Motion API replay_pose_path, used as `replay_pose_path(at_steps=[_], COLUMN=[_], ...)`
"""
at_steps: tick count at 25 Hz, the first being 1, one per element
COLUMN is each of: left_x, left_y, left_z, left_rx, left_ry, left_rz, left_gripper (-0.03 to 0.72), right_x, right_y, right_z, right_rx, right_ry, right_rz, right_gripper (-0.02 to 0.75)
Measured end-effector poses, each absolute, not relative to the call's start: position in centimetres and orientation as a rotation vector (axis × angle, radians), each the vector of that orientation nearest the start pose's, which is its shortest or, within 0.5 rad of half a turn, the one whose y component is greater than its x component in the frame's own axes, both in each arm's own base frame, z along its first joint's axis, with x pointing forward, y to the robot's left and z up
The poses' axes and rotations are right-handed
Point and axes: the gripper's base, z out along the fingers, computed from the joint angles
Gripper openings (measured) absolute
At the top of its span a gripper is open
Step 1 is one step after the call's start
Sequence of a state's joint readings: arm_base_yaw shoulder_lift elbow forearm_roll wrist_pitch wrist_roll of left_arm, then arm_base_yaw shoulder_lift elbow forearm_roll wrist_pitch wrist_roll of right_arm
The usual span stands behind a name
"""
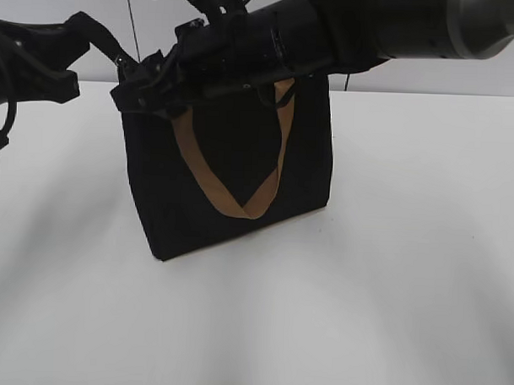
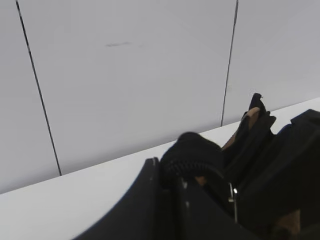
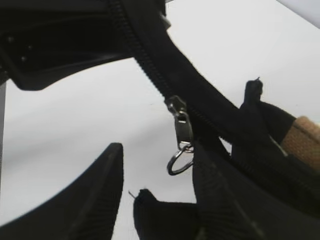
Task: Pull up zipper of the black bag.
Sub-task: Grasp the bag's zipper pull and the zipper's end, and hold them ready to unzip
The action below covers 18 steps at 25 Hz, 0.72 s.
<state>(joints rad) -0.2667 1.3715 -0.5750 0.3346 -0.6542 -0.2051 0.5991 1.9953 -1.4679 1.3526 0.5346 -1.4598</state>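
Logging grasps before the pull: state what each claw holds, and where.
Left claw seems to pinch the black bag at its top corner. Right claw is open, holding nothing; the zipper pull hangs between its fingers.

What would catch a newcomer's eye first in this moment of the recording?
The black bag stands upright mid-table, its tan strap handle hanging in a loop down the front. Both arms crowd its top edge, the thick right arm reaching across from the upper right. In the right wrist view the silvery zipper pull with its ring dangles free between the open fingers of the right pincer.
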Motion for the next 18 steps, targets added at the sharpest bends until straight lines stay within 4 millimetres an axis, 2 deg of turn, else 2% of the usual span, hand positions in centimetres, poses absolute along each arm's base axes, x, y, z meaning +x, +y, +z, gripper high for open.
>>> replay_pose_path(at_steps=[8, 14, 18], left_x=[26.08, 26.08, 26.07], left_y=[-9.05, -9.06, -9.07], left_z=[25.50, 25.51, 25.58], left_rx=[0.397, 0.394, 0.392], left_ry=[1.596, 1.596, 1.590], left_rz=[-0.351, -0.355, -0.359], left_gripper=[0.027, 0.027, 0.027], right_x=[35.49, 35.63, 35.20], right_y=[29.11, 29.09, 29.89], right_z=[23.49, 23.48, 22.91], right_rx=[-1.022, -1.008, -1.028], right_ry=[1.892, 1.894, 1.899], right_rz=[0.760, 0.739, 0.749], right_gripper=[0.340, 0.267, 0.255])
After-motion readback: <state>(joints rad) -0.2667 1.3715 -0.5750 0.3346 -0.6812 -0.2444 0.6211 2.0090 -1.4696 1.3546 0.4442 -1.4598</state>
